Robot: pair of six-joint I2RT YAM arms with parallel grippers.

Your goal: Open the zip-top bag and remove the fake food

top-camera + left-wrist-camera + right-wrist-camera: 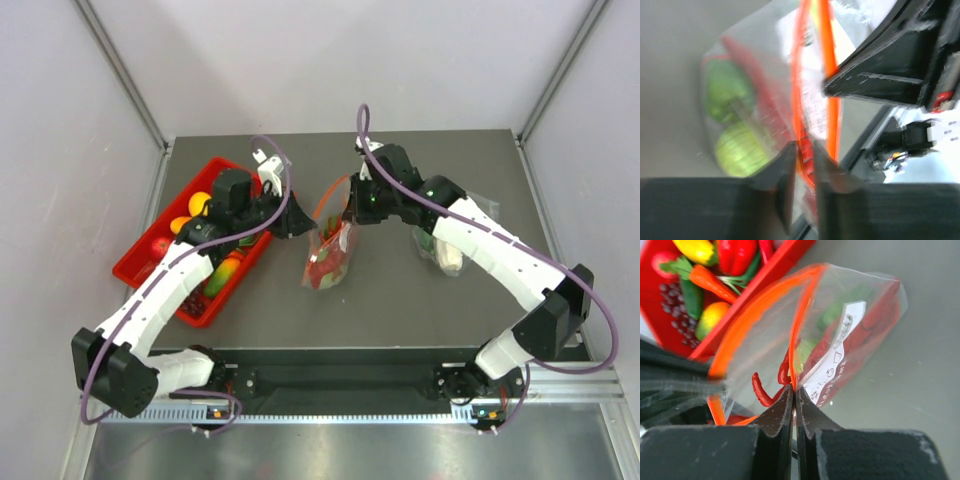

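The zip-top bag (330,250) hangs between my two grippers over the middle of the table, its red-orange strip (747,320) pulled apart into a wide mouth. Fake food lies inside: a pale green cabbage (742,150), a darker green piece (725,92) and red chilies (760,390). My right gripper (350,205) (793,388) is shut on the right lip of the bag at the strip. My left gripper (303,222) (804,147) is at the left lip, its jaws a narrow gap apart with the strip (799,90) running between them.
A red tray (135,265) of toy fruit and vegetables stands at the left, also in the right wrist view (785,260). A second clear bag (448,250) lies under my right forearm. A white paper label (840,350) sits inside the held bag.
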